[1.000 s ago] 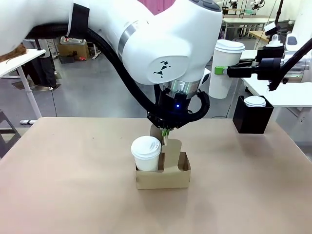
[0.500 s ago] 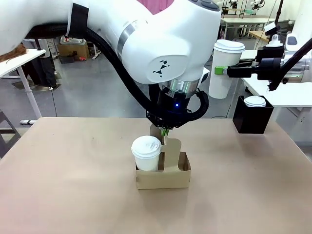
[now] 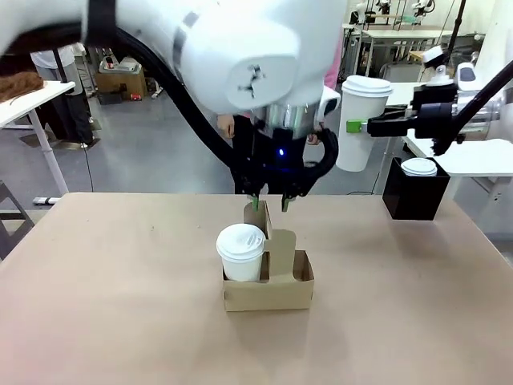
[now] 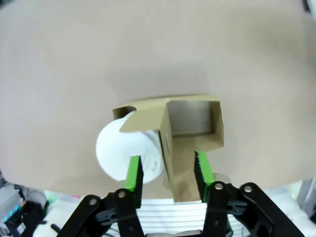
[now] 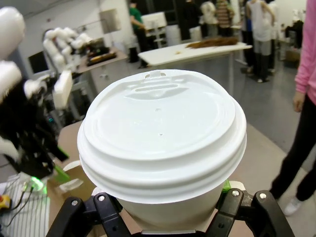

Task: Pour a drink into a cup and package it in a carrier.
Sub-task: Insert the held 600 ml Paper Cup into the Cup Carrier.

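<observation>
While the left claw [image 3: 268, 204] hangs part-open above the carrier [image 3: 268, 282] with nothing in its grasp, the lot reads as follows.

Carrier: brown card, upright, mid-table [image 3: 120, 281]. Its tab [image 4: 173, 163] rises between the left claw's pads [image 4: 134, 173], and the wrist view shows a gap on each side.

Cup [image 3: 240, 250]: white, lidded, seated in the carrier's slot on the robot's left. The other slot [image 4: 195, 121] is empty.

Held cup [image 3: 362, 120]: white, lidded, clamped side-on in the right claw [image 3: 353, 126]. It is aloft beyond the table's far right and well apart from the carrier.

Box [image 3: 413, 196]: black, far right of the table, with a lidded cup standing in it.

Hazards, as judged:
- Tab snag. One pad stands close over the seated cup's lid. A sideways drift of the left claw could catch the tab or the lid and tip the light carrier.
- Blocked slot. The left arm sits over the carrier. If the held cup is brought in while the arm is there, arm could strike arm.
- Slip. The held cup is gripped by its tapered wall, so a tilt or a jolt could loosen it or spill through the lid.
- Missed seat. If the held cup lands on the slot's rim, it could crush the card or topple both cups.
</observation>
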